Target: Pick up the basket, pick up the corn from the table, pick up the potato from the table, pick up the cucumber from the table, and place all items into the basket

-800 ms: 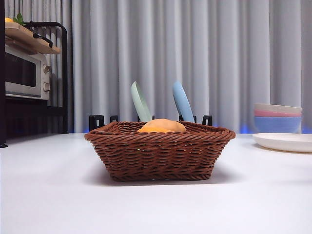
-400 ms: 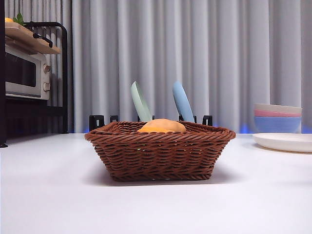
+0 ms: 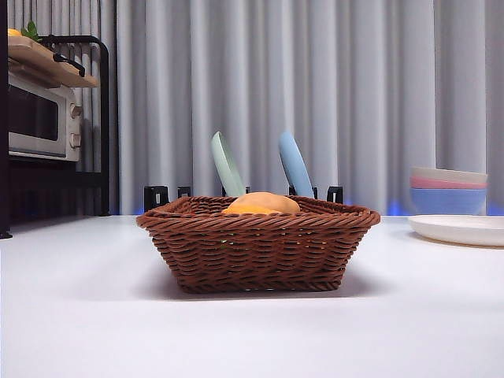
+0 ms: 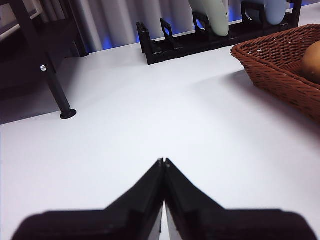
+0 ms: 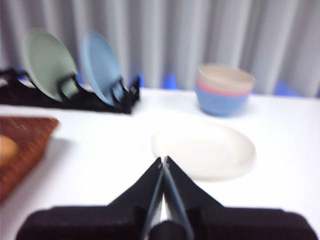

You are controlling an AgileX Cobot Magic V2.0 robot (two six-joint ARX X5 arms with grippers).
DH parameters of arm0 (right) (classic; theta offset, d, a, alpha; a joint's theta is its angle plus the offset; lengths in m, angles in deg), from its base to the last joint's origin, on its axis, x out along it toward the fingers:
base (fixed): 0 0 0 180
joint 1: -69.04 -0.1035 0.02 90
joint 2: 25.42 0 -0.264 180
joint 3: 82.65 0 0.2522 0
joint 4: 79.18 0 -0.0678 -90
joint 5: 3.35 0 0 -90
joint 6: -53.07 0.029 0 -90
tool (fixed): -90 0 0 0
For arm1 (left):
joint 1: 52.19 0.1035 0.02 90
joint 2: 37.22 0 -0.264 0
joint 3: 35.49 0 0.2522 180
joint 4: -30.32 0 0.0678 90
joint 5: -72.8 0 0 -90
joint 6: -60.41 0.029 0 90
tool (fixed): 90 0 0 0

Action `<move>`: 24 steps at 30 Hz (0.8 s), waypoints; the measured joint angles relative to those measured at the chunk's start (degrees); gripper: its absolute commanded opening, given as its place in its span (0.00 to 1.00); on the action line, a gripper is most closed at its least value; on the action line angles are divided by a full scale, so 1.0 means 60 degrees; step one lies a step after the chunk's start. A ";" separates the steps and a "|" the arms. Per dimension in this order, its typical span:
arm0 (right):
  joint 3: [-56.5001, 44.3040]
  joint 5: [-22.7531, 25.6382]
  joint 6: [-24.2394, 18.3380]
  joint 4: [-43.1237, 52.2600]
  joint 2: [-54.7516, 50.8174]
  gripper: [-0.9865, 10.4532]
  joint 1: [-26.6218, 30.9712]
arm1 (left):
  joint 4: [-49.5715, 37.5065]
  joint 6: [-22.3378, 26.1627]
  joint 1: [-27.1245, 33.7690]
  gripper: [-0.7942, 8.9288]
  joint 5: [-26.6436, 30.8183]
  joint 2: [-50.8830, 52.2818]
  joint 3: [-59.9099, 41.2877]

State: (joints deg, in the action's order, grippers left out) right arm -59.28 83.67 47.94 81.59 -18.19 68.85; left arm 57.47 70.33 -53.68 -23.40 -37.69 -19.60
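Nothing is seen to have moved across the last second of the front view: basket, racked plates and bowls are placed as they were.

Largest in frame, the white bench (image 3: 79, 315) is spread across the whole foreground. At its middle the brown wicker basket (image 3: 258, 242) is set flat on the surface. The rounded tan top of the potato (image 3: 264, 202) is shown rising above the braided rim, with an orange-yellow sliver of the corn (image 3: 236, 210) at its lower front edge. A faint green trace can be made out through the weave, but the cucumber cannot be identified with certainty.

Behind the basket, a black dish rack (image 3: 156, 196) is fitted with a pale green plate (image 3: 227, 164) and a blue plate (image 3: 295, 164), both held upright and tilted. Off to one side, a flat white plate (image 3: 458, 229) is laid on the bench with a stack of bowls (image 3: 448, 190) behind it. A toaster oven (image 3: 39, 118) is kept on a dark shelf at the opposite edge.

Neither arm is caught in the front view. The left gripper (image 4: 163, 162) is held over bare bench beside the basket, jaws pressed together with nothing between them. The right gripper (image 5: 163, 160) is held near the white plate, jaws likewise closed and empty.
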 measured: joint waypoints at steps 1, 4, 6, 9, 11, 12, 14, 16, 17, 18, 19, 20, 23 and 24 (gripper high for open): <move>-0.0230 0.0000 -0.0004 -0.0011 -0.0135 0.09 0.0051 | 0.0000 0.0000 0.0000 0.08 0.0000 0.0000 0.0000; -0.0827 -0.0007 -0.0007 -0.0007 -0.0634 0.09 0.0091 | 0.0000 0.0000 0.0000 0.08 0.0000 0.0000 0.0000; -0.1075 -0.0007 0.0015 0.0007 -0.0980 0.09 0.0091 | 0.0000 0.0000 0.0000 0.08 0.0000 0.0000 0.0000; -0.1304 -0.0004 0.0120 0.0109 -0.1166 0.09 0.0091 | 0.0000 0.0000 0.0000 0.08 -0.0004 0.0000 0.0000; -0.1399 -0.0004 0.0233 -0.0106 -0.1166 0.09 0.0091 | 0.0000 0.0000 0.0000 0.08 0.0000 0.0000 0.0000; -0.1424 -0.0007 0.0284 -0.0321 -0.1166 0.09 0.0091 | 0.0000 0.0000 0.0000 0.08 0.0000 0.0000 0.0000; -0.1435 -0.0004 0.0368 -0.0736 -0.1166 0.09 0.0091 | 0.0000 0.0000 0.0000 0.08 0.0000 0.0000 0.0000; -0.1432 0.0015 0.0404 -0.0736 -0.1133 0.09 0.0091 | 0.0000 0.0000 0.0000 0.08 0.0000 0.0000 0.0000; -0.1432 0.0007 0.0426 -0.0736 -0.1115 0.09 0.0091 | 0.0000 0.0000 0.0000 0.08 0.0000 0.0000 0.0000; -0.1432 0.0011 0.0433 -0.0739 -0.1093 0.09 0.0091 | 0.0000 0.0000 0.0000 0.08 0.0000 0.0000 0.0000; -0.1432 0.0015 0.0433 -0.0743 -0.1060 0.09 0.0091 | 0.0000 0.0000 0.0000 0.08 0.0000 0.0000 0.0000; -0.1432 0.0011 0.0437 -0.0743 -0.1035 0.09 0.0091 | 0.0000 0.0000 0.0000 0.08 0.0000 0.0000 0.0000; -0.1432 0.0011 0.0448 -0.0747 -0.1009 0.09 0.0091 | 0.0000 0.0000 0.0000 0.08 0.0000 0.0000 0.0000; -0.1432 0.0011 0.0459 -0.0750 -0.1009 0.09 0.0091 | 0.0000 0.0000 0.0000 0.08 0.0000 0.0000 0.0000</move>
State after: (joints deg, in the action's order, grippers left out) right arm -67.87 83.73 50.70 77.08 -24.25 69.40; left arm 57.47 70.33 -53.68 -23.40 -37.69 -19.60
